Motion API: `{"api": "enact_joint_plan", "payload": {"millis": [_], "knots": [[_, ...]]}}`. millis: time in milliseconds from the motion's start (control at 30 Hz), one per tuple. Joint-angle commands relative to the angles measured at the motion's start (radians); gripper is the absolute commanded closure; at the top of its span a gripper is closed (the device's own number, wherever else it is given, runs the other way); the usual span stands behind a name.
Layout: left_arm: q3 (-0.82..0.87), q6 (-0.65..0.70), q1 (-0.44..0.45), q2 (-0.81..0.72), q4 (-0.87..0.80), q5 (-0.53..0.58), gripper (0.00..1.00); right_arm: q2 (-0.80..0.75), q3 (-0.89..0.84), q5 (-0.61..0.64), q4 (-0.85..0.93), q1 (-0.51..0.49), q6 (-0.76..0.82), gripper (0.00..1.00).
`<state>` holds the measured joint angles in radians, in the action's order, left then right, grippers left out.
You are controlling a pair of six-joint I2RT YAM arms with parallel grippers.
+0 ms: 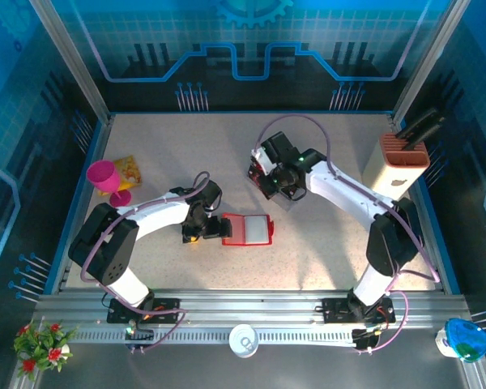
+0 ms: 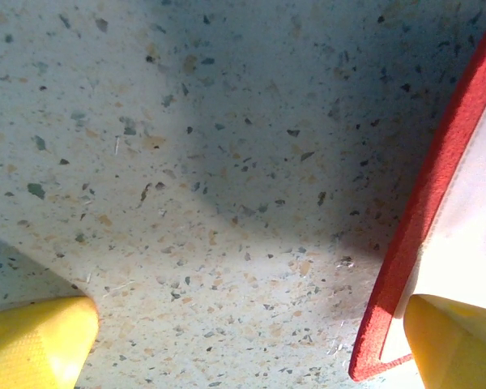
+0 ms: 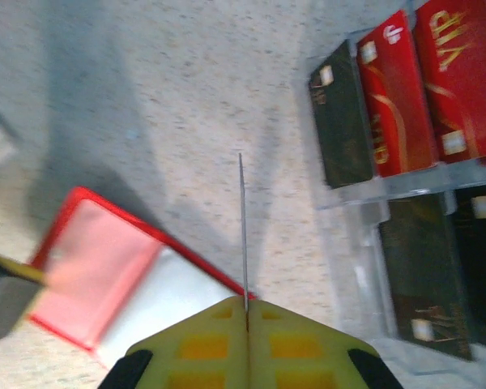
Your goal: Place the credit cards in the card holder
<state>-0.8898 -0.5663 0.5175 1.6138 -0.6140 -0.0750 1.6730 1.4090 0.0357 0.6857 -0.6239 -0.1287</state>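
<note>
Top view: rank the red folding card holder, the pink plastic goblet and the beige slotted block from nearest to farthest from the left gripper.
1. Red folding card holder, right beside the left gripper.
2. Pink plastic goblet, far left.
3. Beige slotted block, far right.

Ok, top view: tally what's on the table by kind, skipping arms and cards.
card holder: 1
clear tray: 1
pink goblet: 1
yellow packet: 1
beige slotted block: 1
Total: 5
</note>
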Motion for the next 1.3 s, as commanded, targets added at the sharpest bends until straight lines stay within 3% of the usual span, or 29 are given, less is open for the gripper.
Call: {"api": "enact_joint_plan", "payload": {"millis": [0, 333, 800, 1067, 1267], "knots": [[-0.025, 0.057, -0.001, 0.021, 0.128, 0.024, 0.01, -0.013, -0.065, -0.158, -0.091, -0.035, -0.212, 1.0], [-0.018, 0.075, -0.008, 0.011, 0.122, 0.015, 0.01, 0.065, -0.2, -0.236, -0.296, -0.123, -0.423, 1.0], [-0.081, 0.082, -0.024, -0.029, 0.092, -0.023, 0.01, 0.177, -0.224, -0.176, -0.304, -0.148, -0.447, 1.0], [-0.061, 0.078, -0.024, 0.018, 0.113, -0.017, 0.01, 0.155, -0.226, -0.181, -0.308, -0.14, -0.46, 1.0], [-0.021, 0.091, -0.024, 0.05, 0.123, -0.011, 0.01, 0.055, -0.297, -0.206, -0.359, -0.088, -0.509, 1.0]]}}
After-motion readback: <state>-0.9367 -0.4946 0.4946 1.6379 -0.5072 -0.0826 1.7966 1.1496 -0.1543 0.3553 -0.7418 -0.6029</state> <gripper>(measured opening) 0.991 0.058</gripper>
